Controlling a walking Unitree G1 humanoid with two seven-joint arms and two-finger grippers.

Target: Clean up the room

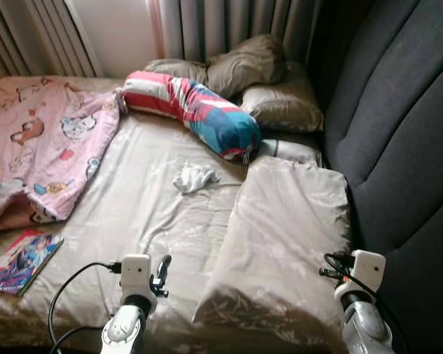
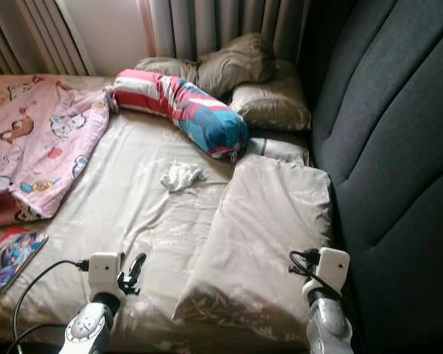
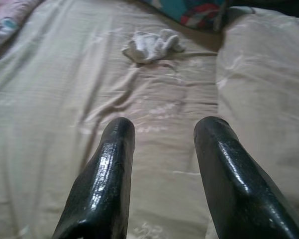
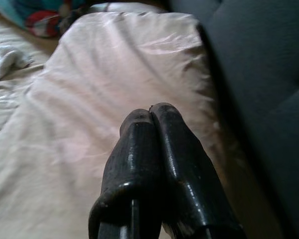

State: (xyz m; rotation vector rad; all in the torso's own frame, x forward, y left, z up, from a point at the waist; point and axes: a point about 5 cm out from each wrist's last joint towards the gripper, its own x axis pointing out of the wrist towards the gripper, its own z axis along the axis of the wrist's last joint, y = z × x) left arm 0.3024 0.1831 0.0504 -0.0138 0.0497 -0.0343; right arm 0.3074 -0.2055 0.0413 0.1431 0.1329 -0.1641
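A small crumpled white cloth (image 1: pixel 195 177) lies on the beige bed sheet (image 1: pixel 147 206), in the middle of the bed. My left gripper (image 3: pixel 165 130) hovers low over the sheet near the bed's front edge. It is open and holds nothing, and the white cloth (image 3: pixel 151 45) lies well ahead of it. My right gripper (image 4: pixel 150 112) is shut and empty, above the near end of a large beige pillow (image 1: pixel 287 228). Both wrists (image 1: pixel 136 276) show at the bottom of the eye views.
A striped red, white and blue bolster (image 1: pixel 199 110) lies across the bed behind the cloth. Two brownish pillows (image 1: pixel 280 103) are beyond it. A pink cartoon blanket (image 1: pixel 44 140) covers the left side. A colourful magazine (image 1: pixel 22 258) lies front left. A dark padded headboard (image 1: pixel 398 133) walls the right.
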